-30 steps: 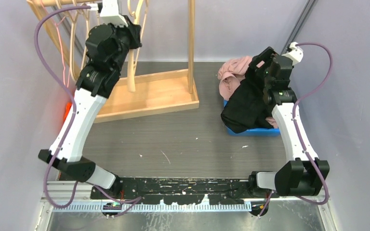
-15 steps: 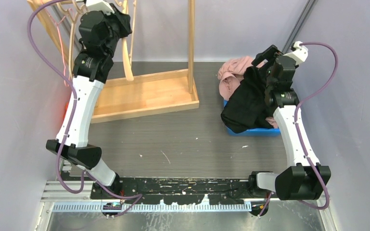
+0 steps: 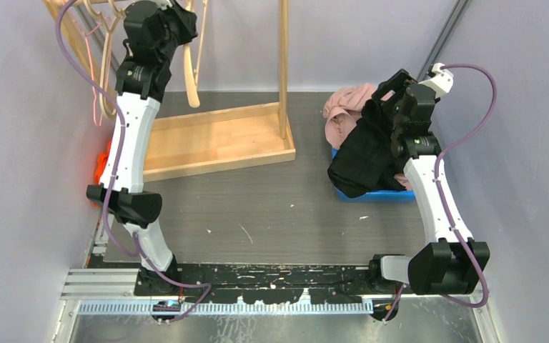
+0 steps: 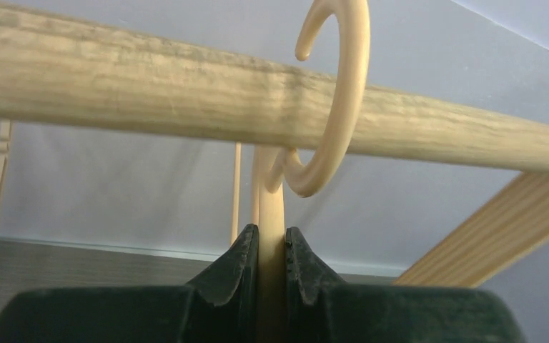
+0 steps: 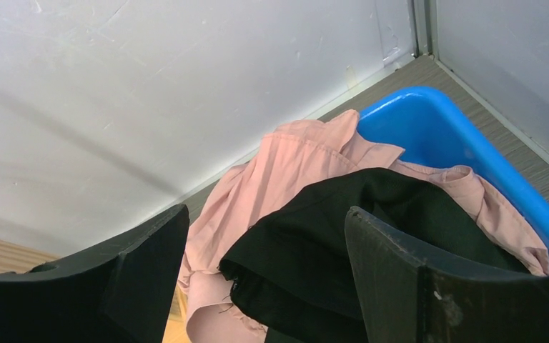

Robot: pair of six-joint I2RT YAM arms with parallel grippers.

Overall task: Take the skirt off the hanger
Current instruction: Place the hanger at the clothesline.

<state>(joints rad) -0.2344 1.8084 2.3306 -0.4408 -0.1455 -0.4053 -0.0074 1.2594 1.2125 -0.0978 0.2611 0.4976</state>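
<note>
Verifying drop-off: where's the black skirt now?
Top view, far right: black fabric skirt draped over the blue plastic bin and pink cloth, beneath the open right tool.

Black skirt point(image 3: 363, 153) and pink garment point(image 3: 343, 107) hide most of the blue bin point(image 3: 375, 195).

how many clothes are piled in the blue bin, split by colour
pink garment: 1
black garment: 1
total: 2
</note>
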